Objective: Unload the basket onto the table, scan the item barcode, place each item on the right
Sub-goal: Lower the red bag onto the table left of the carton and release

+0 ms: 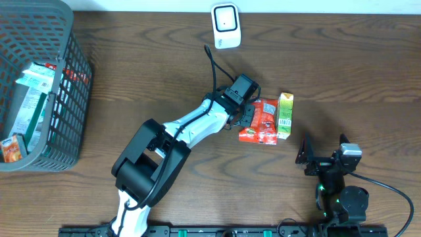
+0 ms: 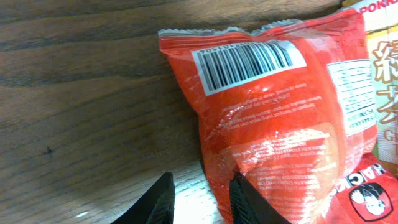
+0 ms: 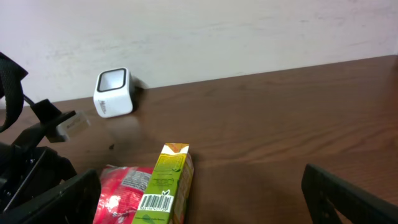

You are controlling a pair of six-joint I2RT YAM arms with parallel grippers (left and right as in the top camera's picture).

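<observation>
Your left fingers [image 2: 249, 202] stand narrowly parted at the edge of the pouch [image 2: 280, 124]. Its rim lies between them, against one finger, and you cannot tell whether they pinch it. The pouch lies flat on the worktop [image 2: 81, 124], barcode [image 2: 245, 62] up, with a carton [image 1: 285, 115] touching its right side. Your right fingers [image 3: 348, 196] are spread wide and empty. Bare wood runs left to the basket [image 1: 66, 99]. The scanner [image 1: 225, 25] sits by the far edge.

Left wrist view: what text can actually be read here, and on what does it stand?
"POKK", cut off by the frame edge: on the carton.
"HAC", cut off: on the red bag.
Digits by the barcode and the bag's fine print: too blurred to read.
</observation>
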